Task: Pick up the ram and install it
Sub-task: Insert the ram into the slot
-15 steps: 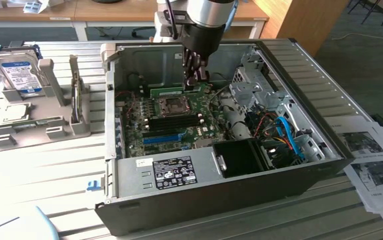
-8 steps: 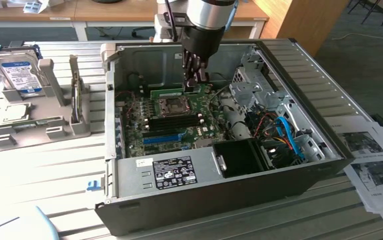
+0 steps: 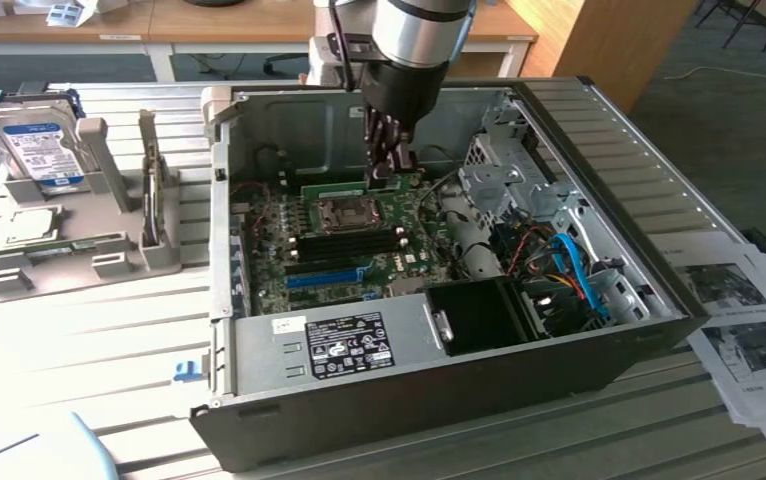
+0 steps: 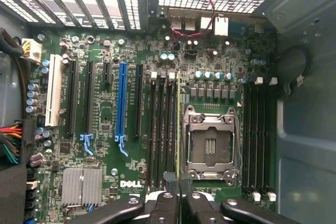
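Observation:
My gripper (image 3: 386, 168) reaches down into the open computer case (image 3: 650, 200), over the far part of the motherboard (image 3: 356, 250). It is shut on the ram (image 3: 391, 181), a thin green stick hanging below the fingers. In the wrist view the ram (image 4: 179, 124) appears edge-on as a narrow pale-green line running away from the gripper (image 4: 179, 184). It hangs above the gap between the black memory slots (image 4: 163, 129) and the CPU socket (image 4: 210, 145). The black fingers (image 4: 164, 205) press on it from both sides. Whether the ram touches the board I cannot tell.
A long blue slot (image 4: 122, 103) and a white slot (image 4: 52, 98) lie beside the memory slots. A second bank of black slots (image 4: 260, 135) sits past the socket. Cables (image 3: 570, 270) and a drive cage (image 3: 503, 170) fill the case's right. A hard drive (image 3: 36, 145) stands in a grey rack; papers (image 3: 743, 320) lie right.

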